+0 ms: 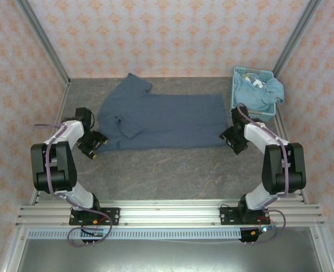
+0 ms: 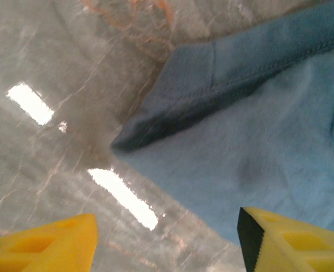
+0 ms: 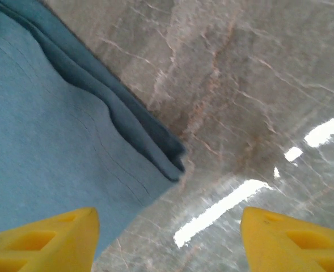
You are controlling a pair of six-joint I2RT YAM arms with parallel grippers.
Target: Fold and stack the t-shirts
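A dark slate-blue t-shirt lies spread across the middle of the grey table, one sleeve folded in near its left side. My left gripper stands open at the shirt's near left corner, nothing between its yellow fingers. At the shirt's near right corner my right gripper is open too, its yellow fingers wide apart above bare table and the cloth's edge. Lighter blue-teal t-shirts lie crumpled in the basket.
A light blue plastic basket stands at the back right of the table. Patterned walls with metal posts close off the left, right and back. A metal rail carrying both arm bases runs along the near edge.
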